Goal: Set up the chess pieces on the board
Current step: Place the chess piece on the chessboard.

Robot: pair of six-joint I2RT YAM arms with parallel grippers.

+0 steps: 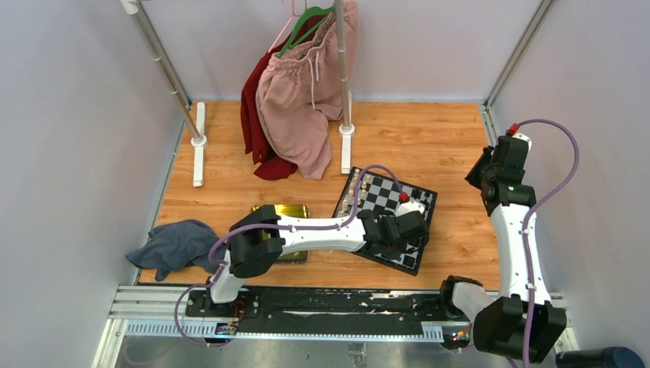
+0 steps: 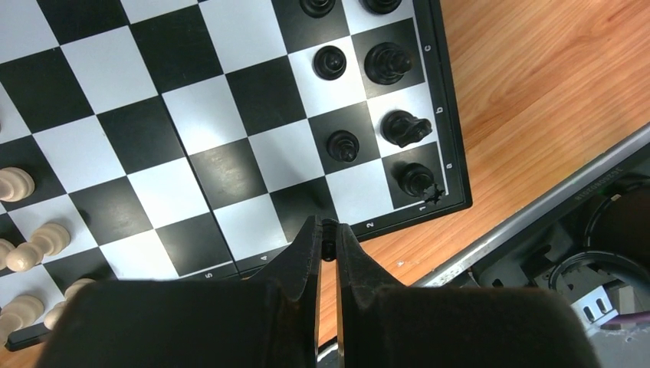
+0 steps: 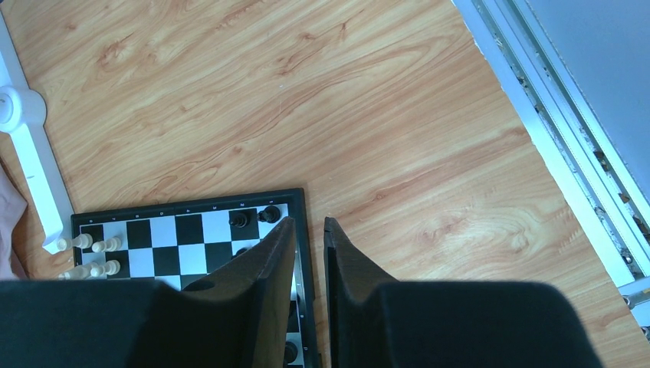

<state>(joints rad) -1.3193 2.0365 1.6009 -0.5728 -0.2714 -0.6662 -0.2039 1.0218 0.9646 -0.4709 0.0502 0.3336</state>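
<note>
**Left of the left gripper's fingers:** cream pieces (image 2: 15, 184), clustered at the board's left border, all standing upright.

**Left gripper** (image 2: 328, 230): it hangs over the board's near border by the printed numbers. The fingers are pressed almost together, leaving only a thin slit. A small dark bit sits in the slit at the tips. Whether that is a piece cannot be told.

**The board** (image 2: 230, 115): it lies flat on the wooden table (image 1: 429, 138), beneath and ahead of the left fingertips. It is set askew to the table's edges in the top view. The checks straight ahead of the tips are bare.

**The chess pieces** (image 2: 343, 144): they lie ahead and to the right of the left fingertips, standing upright. They form two lines whose long axis runs away from the tips along the lettered right border. The smaller figures are on the inner line and the larger on the outer. One outer figure is lopsided, its nose toward the border.

**Right gripper** (image 3: 310, 226): it is held well to the right of the left gripper, above the bare table beside the board. Its fingers stand slightly parted with nothing between them, and wood and the board's edge show through the gap.
</note>
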